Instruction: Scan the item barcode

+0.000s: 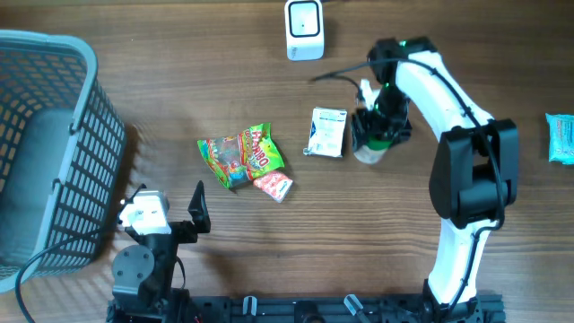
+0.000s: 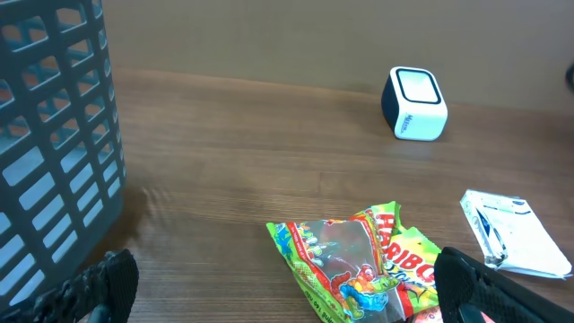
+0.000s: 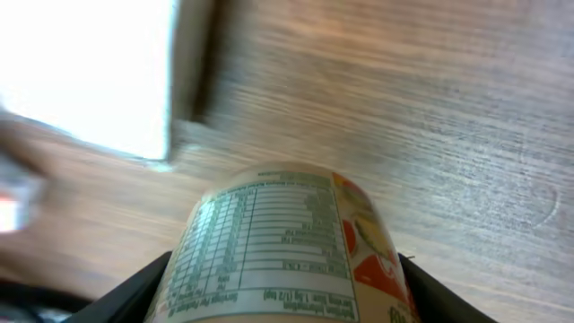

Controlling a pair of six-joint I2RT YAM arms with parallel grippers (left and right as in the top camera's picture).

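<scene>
White-labelled food cup with a nutrition panel and green-orange print is held in the right gripper off the wooden table just beside a white packet, well short of the white barcode scanner at the far edge. I judge the scan not yet done: pickup is the step in hand, lifting is under way, and carrying and presenting the code are left. Right gripper is part-open with a finger on each side of the cup, holding it, while the left gripper hangs wide and empty near the Haribo bag.
</scene>
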